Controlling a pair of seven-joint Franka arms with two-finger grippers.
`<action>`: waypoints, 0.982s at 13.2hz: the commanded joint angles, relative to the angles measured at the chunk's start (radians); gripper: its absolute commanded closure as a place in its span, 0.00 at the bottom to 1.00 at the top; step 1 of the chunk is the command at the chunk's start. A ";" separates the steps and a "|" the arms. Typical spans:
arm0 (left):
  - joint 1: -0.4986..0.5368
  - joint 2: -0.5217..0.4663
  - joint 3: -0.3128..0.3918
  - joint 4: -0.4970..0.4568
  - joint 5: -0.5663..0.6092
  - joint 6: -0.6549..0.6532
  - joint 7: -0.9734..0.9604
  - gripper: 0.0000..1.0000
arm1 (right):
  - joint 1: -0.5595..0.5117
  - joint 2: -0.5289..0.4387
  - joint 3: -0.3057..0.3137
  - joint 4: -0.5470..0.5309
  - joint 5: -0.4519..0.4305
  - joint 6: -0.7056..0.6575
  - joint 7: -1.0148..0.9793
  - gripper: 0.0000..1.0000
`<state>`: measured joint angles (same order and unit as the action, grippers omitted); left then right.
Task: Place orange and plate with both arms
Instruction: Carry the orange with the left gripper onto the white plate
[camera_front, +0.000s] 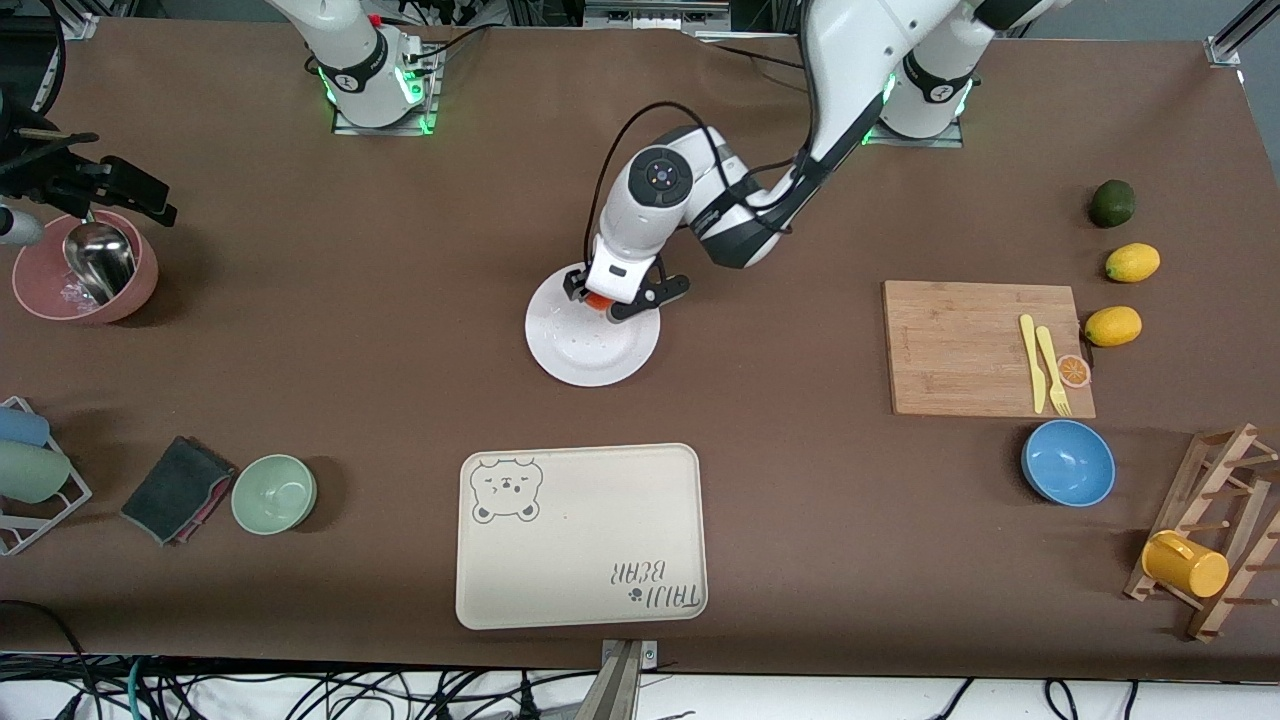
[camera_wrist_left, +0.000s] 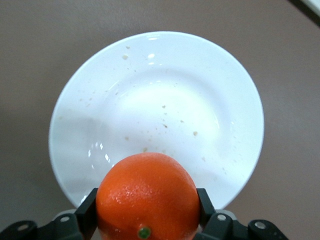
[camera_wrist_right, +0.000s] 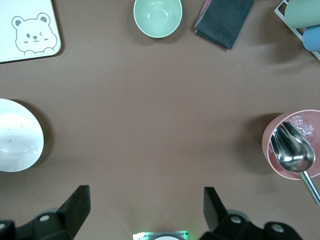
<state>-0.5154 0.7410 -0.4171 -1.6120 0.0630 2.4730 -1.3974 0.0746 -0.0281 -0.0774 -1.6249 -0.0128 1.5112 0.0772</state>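
The white plate (camera_front: 590, 350) lies on the brown table near the middle, farther from the front camera than the cream bear tray. My left gripper (camera_front: 614, 298) hangs low over the plate's edge on the robots' side, shut on the orange (camera_front: 598, 301). In the left wrist view the orange (camera_wrist_left: 146, 197) sits clamped between the two black fingers (camera_wrist_left: 88, 210), with the plate (camera_wrist_left: 155, 100) under it. My right gripper (camera_wrist_right: 145, 205) is open and empty, held high over the table near its own base. The plate also shows in the right wrist view (camera_wrist_right: 17, 135).
The cream bear tray (camera_front: 580, 535) lies near the front edge. A green bowl (camera_front: 274, 493), a dark cloth (camera_front: 175, 490) and a pink bowl with a metal scoop (camera_front: 85, 265) are toward the right arm's end. A cutting board (camera_front: 985, 347), a blue bowl (camera_front: 1068, 462), lemons (camera_front: 1112, 326) and a mug rack (camera_front: 1215, 535) are toward the left arm's end.
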 joint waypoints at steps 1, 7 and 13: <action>-0.119 0.063 0.131 0.050 0.028 0.053 -0.028 0.82 | 0.002 0.031 0.007 0.005 0.011 0.004 0.006 0.00; -0.138 -0.001 0.176 0.072 0.028 -0.020 -0.028 0.00 | -0.009 0.151 0.002 0.016 0.221 0.015 -0.017 0.00; -0.016 -0.205 0.169 0.072 0.017 -0.412 0.231 0.00 | 0.004 0.281 0.011 0.030 0.304 0.004 -0.016 0.00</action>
<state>-0.5791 0.6078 -0.2429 -1.5181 0.0669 2.1626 -1.2882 0.0773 0.2093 -0.0699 -1.6243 0.2390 1.5299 0.0717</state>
